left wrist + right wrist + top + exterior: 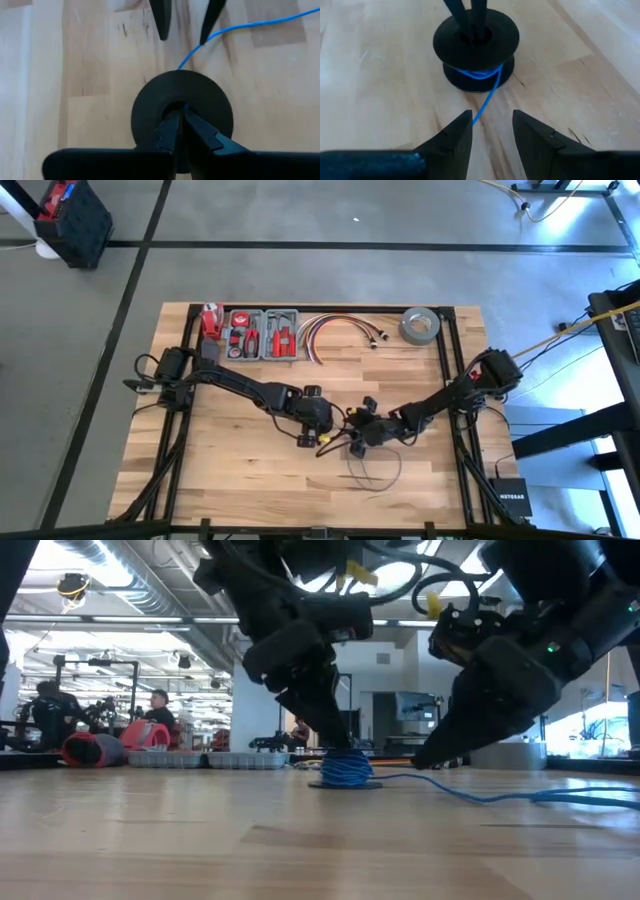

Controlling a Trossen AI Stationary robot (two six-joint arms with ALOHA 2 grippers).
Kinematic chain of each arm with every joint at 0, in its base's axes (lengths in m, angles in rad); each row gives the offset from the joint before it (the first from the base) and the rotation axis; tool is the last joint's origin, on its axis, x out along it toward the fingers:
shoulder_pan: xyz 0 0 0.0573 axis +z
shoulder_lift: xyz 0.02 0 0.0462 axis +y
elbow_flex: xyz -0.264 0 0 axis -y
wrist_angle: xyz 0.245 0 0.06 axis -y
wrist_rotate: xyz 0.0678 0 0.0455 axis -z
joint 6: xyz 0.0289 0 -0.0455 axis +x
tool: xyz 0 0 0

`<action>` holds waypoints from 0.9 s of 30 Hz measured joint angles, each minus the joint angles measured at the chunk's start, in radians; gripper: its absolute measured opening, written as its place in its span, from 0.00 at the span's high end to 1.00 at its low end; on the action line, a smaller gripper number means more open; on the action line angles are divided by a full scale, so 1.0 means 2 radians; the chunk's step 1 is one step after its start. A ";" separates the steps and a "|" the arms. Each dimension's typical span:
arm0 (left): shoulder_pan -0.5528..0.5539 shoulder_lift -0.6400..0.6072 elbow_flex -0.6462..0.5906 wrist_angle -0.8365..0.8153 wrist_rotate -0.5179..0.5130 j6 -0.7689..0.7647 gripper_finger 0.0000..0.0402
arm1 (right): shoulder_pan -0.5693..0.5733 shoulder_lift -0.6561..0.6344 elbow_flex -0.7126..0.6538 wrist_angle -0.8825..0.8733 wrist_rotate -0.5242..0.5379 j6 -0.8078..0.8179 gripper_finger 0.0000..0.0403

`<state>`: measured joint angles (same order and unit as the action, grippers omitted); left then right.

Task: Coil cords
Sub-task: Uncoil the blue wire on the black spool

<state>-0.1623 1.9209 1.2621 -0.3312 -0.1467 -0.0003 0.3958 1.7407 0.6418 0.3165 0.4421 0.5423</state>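
Observation:
A black spool (476,40) stands on the table (230,470) near its middle. A thin blue wire (482,107) is wound round its core (345,768). The wire's loose length (480,795) trails away over the wood and loops toward the near edge (385,470). My left gripper (177,125) is shut and comes down onto the spool's top (342,435). My right gripper (492,132) stands open just off the spool, low over the table. The wire runs between its fingers (202,42). I cannot tell whether they touch it. My left gripper has its shut fingertips (172,122) in the centre hole (181,106) of the spool's top flange. It comes slanting down from above and from the table's left. The spool stands upright with its bottom flange on the table. What the tips meet inside the hole is hidden.
Along the far edge lie a grey tray of red-handled tools (262,335), a bundle of red, yellow and white cables (340,330) and a grey tape roll (420,326). Bare wood stretches over the table's near left part (220,480).

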 joint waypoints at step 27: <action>0.002 0.008 -0.005 0.006 0.000 0.002 0.96 | -0.009 0.069 0.009 0.082 0.023 -0.014 0.66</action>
<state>-0.1581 1.9362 1.2518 -0.3191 -0.1463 0.0040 0.3776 1.8794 0.6601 0.4805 0.4890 0.5145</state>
